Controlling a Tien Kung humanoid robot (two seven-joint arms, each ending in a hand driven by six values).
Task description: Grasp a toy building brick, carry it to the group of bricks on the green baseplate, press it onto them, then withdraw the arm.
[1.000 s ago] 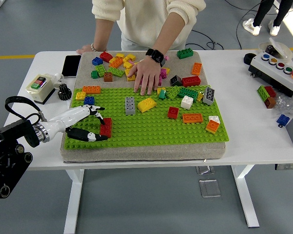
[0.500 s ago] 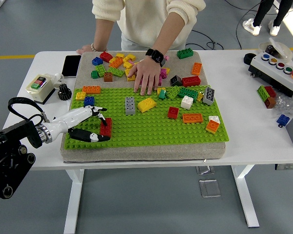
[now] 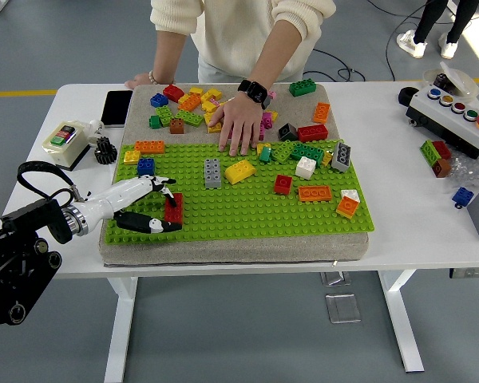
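Your white table (image 3: 80, 263) carries a grey foam pad topped by the large green studded baseplate (image 3: 247, 211), and nothing on that scale has shifted over the last second. The person in the cream sweater at the far side keeps one hand (image 3: 238, 128) flat on the baseplate's far edge, among the loose mixed-colour bricks (image 3: 188, 108); the hand has not moved, so read it as steadying the plate.

The change is in your left arm (image 3: 32, 231). It has slid a little to the right, inward over the table, and the black shoulder housing now sits lower in the picture than a second ago. The white-and-black left hand (image 3: 153, 207) has barely moved with it: it sits at the baseplate's near-left area, fingers (image 3: 164, 185) curled over the top and thumb beneath, pinching the small red toy brick (image 3: 174, 209). That brick stands upright between them, resting on or just above the studs; you cannot tell which.

So the grasp looks made, and the carry has hardly begun. The grey brick (image 3: 213, 172) and yellow brick (image 3: 240, 171) nearer the middle look the closest group to aim for, with the press and withdrawal to follow. Your right arm is out of view.
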